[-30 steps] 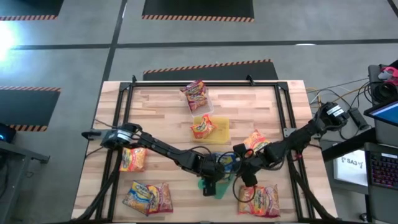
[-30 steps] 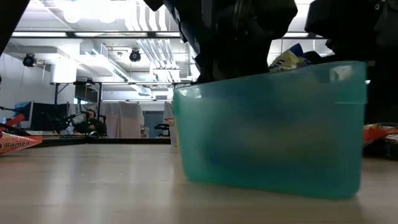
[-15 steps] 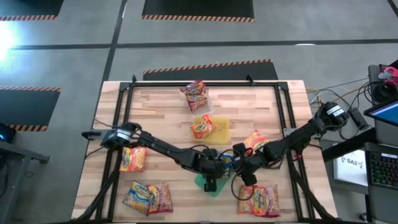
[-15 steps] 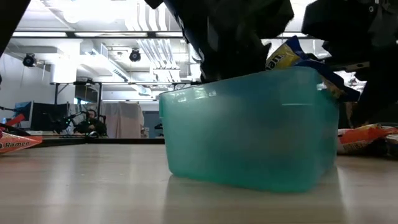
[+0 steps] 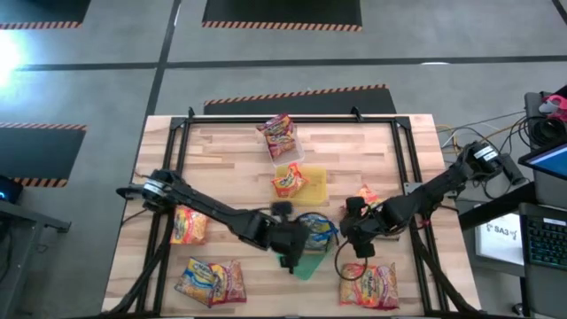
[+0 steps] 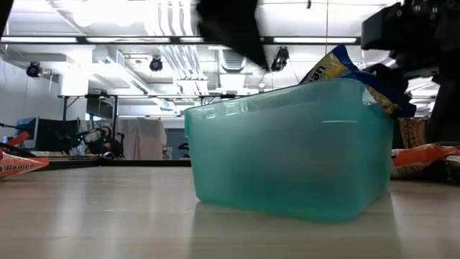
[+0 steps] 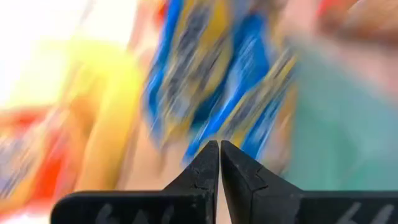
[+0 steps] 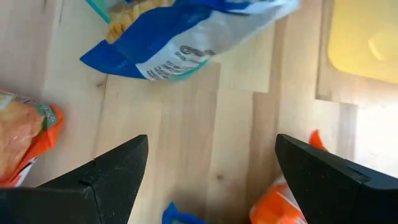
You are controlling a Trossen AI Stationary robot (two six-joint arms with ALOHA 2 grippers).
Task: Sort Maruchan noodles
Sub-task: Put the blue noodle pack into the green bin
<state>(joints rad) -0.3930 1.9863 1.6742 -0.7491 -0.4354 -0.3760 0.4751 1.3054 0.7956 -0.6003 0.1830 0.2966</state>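
Wooden table [image 5: 230, 155], 2 arms over its near-centre. 3 trays: clear tray [image 5: 295, 144] toward the far edge, yellow tray [image 5: 316, 184] mid-table, green tray [image 5: 312, 262] nearer the front.

Noodle pkts visible in high view, approx. 8:
- 1 red/orange pkt [image 5: 279, 133] on the clear tray.
- 1 orange pkt [image 5: 288, 181] on the yellow tray.
- 1 blue/yellow pkt [image 5: 317, 229] at the green tray, draped over its rim; low view shows it [image 6: 343, 72] sticking up above the tray's wall [image 6: 287, 151], hanging over the edge on the right arm's side.
- 1 orange pkt [image 5: 190, 225] loose on the table's left side, next to the left arm.
- 2 pkts near the front left corner, side by side, touching: one yellowish [image 5: 199, 279], one pink/red [image 5: 230, 282].
- 1 orange pkt [image 5: 365, 197] just beside the right arm, partly hidden by it.
- 1 pink/orange pkt [image 5: 372, 283] front right. Could be 2 overlapped, can't tell.

Left gripper [image 5: 288, 232] sits just beside the blue/yellow pkt at the green tray; fingers [image 7: 205, 165] pressed together, nothing between them, wrist view blurred. Right gripper [image 5: 359, 241] is just off the green tray on the right, above bare wood; fingers [image 8: 112, 168] spread wide, holding nothing, blue pkt's end lies ahead of them.
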